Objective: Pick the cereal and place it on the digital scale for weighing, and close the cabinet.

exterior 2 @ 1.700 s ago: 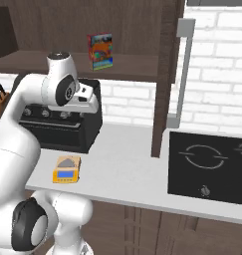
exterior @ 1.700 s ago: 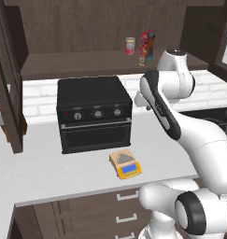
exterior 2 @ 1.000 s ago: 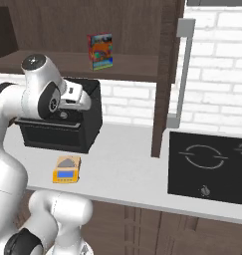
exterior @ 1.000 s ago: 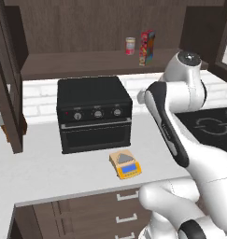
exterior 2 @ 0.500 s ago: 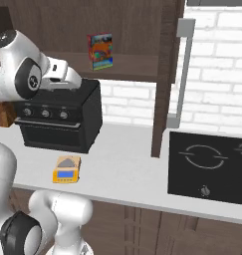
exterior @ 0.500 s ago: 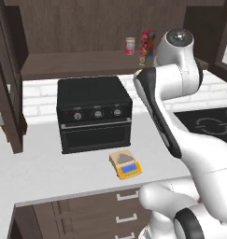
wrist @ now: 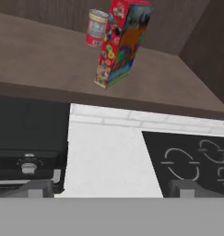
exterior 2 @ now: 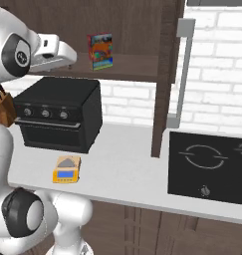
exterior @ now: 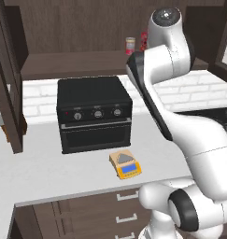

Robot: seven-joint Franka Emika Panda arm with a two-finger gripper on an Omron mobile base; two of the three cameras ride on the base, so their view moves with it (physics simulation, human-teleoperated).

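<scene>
The jaws stood wide apart with nothing between them; in the hand view the gripper [wrist: 109, 188] showed two small dark finger tips [wrist: 38, 188] far to either side of the frame. The hand hung raised in front of the open cabinet [exterior 2: 165, 74], level with its shelf and short of it, pointing toward the cereal [wrist: 123, 44]. In the right base view the white hand reached rightward from a high-bent elbow above the black countertop oven [exterior 2: 58, 115]; in the left base view the arm rose in a tall arch, its rounded top joint before the cabinet's dark back panel.

The cereal was a thin, flat-sided red box with a busy, many-coloured printed front, standing upright on the smooth brown wooden shelf. Just behind it stood a small cylindrical can [wrist: 97, 28] with a red label and pale top. The cabinet was dark brown wood; its door stood open, edge-on, carrying a long silver bar handle [exterior 2: 181, 69].

Below, on the plain pale counter [exterior 2: 127, 169], the digital scale [exterior: 125, 164] lay in front of the oven, well apart from the cereal: a flat yellow-orange body, tan square plate bare, blue-grey display at its front. The oven was a matte black box with three round knobs. To the right, a glossy black cooktop [exterior 2: 212, 167] with thin ring markings sat flush in the counter.
</scene>
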